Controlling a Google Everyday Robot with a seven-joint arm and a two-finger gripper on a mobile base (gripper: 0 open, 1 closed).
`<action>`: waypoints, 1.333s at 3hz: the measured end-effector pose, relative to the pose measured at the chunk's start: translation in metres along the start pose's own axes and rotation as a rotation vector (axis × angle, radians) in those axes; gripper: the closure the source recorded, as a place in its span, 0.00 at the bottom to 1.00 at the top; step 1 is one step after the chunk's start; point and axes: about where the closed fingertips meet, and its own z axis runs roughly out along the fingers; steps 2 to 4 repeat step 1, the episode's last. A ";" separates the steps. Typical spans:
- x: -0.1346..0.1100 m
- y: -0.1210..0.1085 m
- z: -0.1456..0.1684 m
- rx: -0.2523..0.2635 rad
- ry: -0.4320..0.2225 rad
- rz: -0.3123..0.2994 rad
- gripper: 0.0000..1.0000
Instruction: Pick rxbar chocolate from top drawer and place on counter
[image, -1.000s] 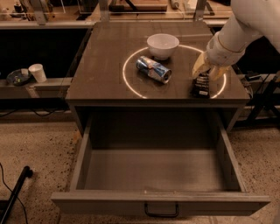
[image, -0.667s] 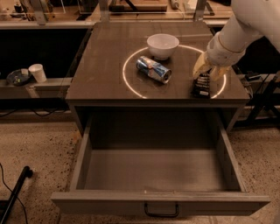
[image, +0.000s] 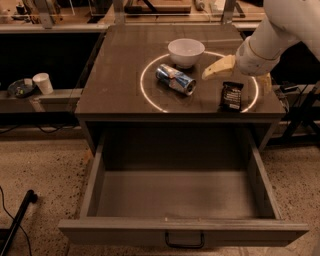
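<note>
We see the rxbar chocolate (image: 231, 95) lying flat on the counter (image: 120, 75), inside the white circle line (image: 143, 85) and close to the stretch of that line nearest the arm (image: 280, 30). The gripper (image: 235, 82) hangs just over the bar, above that same side of the circle, with its jaws spread wide and nothing held between them. One of its pale fingers (image: 218, 67) points in toward the middle of the circle. The other sits over the line itself, at the circle's outer edge. We think the fingers stand clear of the wrapper, though the angle does not let us be sure of the gap.

A crushed can (image: 175, 79) lies on its side near the middle of the circle. A white bowl (image: 186, 51) stands upright on the far arc of the line, just beyond the can.

On the near side of the circle, below the counter's front edge, the top drawer (image: 175, 195) stands pulled well out. We see its plain grey floor, and the dark pull handle (image: 184, 242) on its front. Well outside the circle, off the counter on the side away from the arm, a paper cup (image: 43, 83) stands on a lower ledge.
</note>
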 end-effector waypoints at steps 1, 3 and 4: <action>0.000 0.000 0.000 0.000 0.000 0.000 0.00; 0.000 0.000 0.000 0.000 0.000 0.000 0.00; 0.000 0.000 0.000 0.000 0.000 0.000 0.00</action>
